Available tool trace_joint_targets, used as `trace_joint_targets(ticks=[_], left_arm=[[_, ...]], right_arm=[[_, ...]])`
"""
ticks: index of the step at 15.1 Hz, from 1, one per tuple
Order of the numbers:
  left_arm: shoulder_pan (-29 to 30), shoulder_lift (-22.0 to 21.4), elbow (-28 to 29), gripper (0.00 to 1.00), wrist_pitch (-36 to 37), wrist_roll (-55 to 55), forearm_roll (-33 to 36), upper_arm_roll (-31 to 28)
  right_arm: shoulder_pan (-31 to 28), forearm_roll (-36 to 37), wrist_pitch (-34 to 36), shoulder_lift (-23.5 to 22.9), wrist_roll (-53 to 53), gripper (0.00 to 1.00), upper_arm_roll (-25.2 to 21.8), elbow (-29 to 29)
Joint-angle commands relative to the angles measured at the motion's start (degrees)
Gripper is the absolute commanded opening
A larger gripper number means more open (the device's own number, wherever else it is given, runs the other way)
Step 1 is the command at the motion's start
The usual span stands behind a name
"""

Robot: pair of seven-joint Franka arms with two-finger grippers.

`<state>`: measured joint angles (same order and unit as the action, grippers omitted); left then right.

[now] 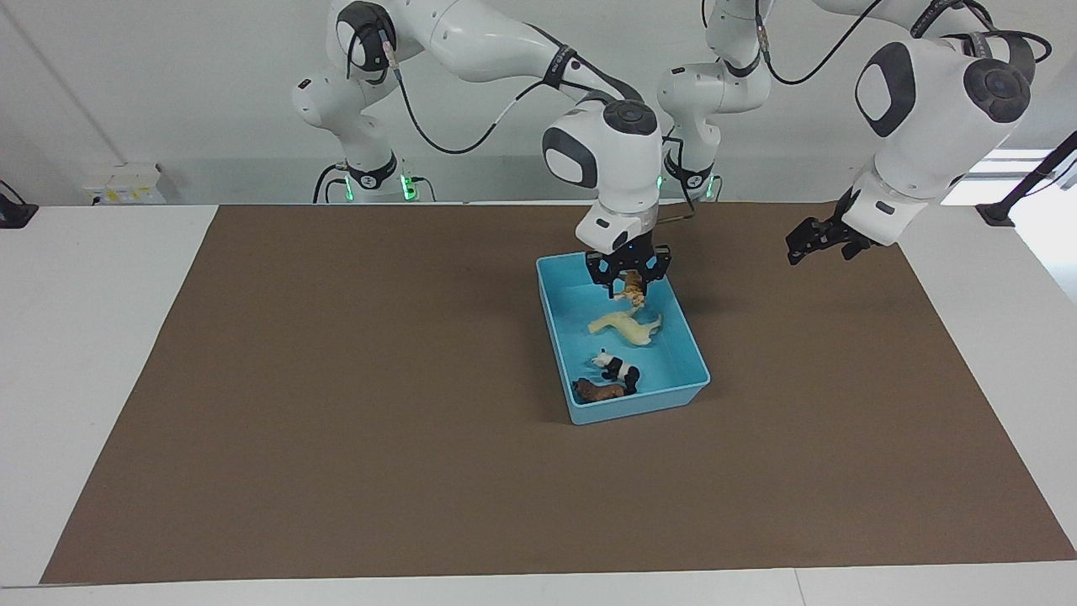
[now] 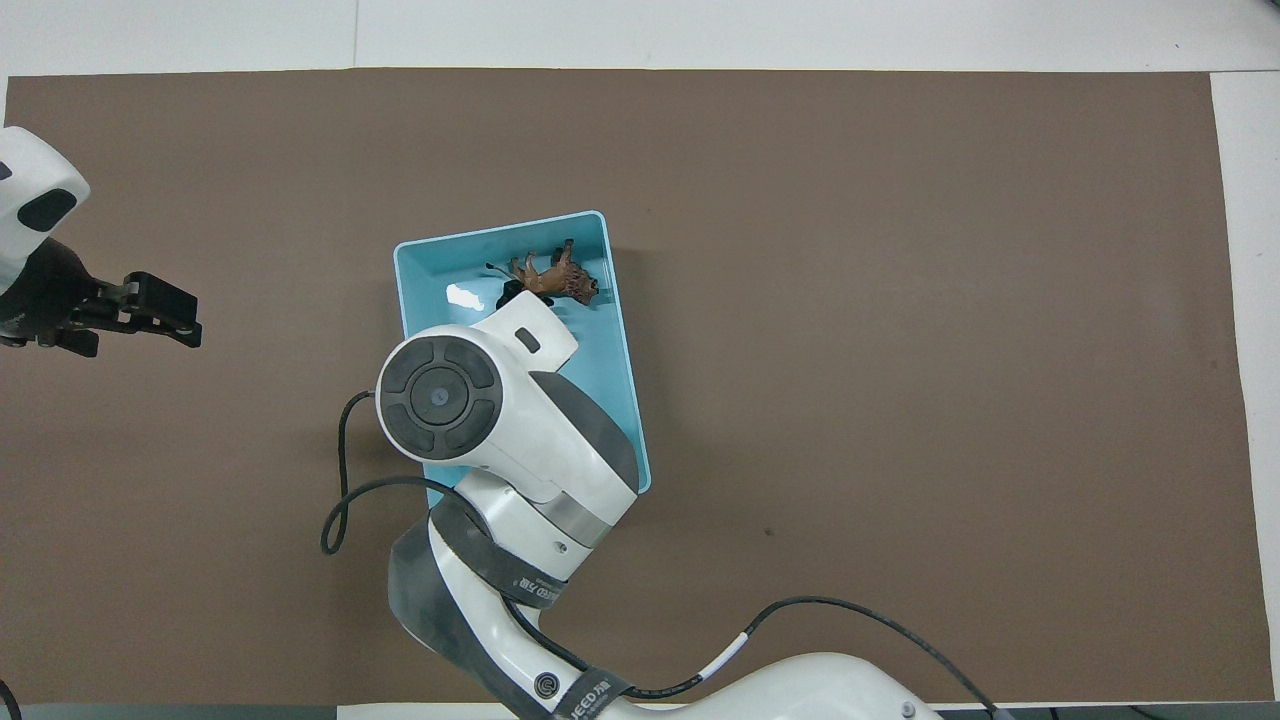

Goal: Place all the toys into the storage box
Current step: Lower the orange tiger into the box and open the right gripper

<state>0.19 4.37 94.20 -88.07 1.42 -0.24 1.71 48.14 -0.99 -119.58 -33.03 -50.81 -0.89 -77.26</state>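
Observation:
The light-blue storage box (image 1: 554, 337) stands mid-table on the brown mat; it also shows in the overhead view (image 2: 622, 330). In it lie the cream-white horse (image 1: 627, 325), the black-and-white panda (image 1: 617, 368) and the dark brown shaggy animal (image 1: 599, 390), which also shows in the overhead view (image 2: 556, 279). My right gripper (image 1: 629, 282) hangs over the box's end nearest the robots, shut on the orange striped tiger (image 1: 630, 292), just above the box floor. In the overhead view the right arm hides the tiger and horse. My left gripper (image 1: 809, 242) waits open in the air, over the mat toward the left arm's end (image 2: 165, 315).
The brown mat (image 1: 336, 404) covers most of the white table (image 1: 92, 337). A black cable (image 2: 340, 500) loops from the right arm over the mat beside the box. A black stand (image 1: 1010, 206) sits at the table's corner near the left arm's base.

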Motion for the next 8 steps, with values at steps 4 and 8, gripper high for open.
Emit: trace_joint_targets(ticks=[4, 8], left_arm=[[-0.2, -4.5, 4.6, 1.0, 2.5, -2.6, -0.4, -0.6], [-0.3, -6.6, 6.3, 1.0, 2.6, -2.7, -0.4, -0.6]], right_arm=[[1.1, 0.8, 0.9, 1.0, -6.0, 1.0, -0.3, -2.5], [-2.2, 2.0, 1.1, 3.7, -6.1, 1.0, -1.0, -2.5]])
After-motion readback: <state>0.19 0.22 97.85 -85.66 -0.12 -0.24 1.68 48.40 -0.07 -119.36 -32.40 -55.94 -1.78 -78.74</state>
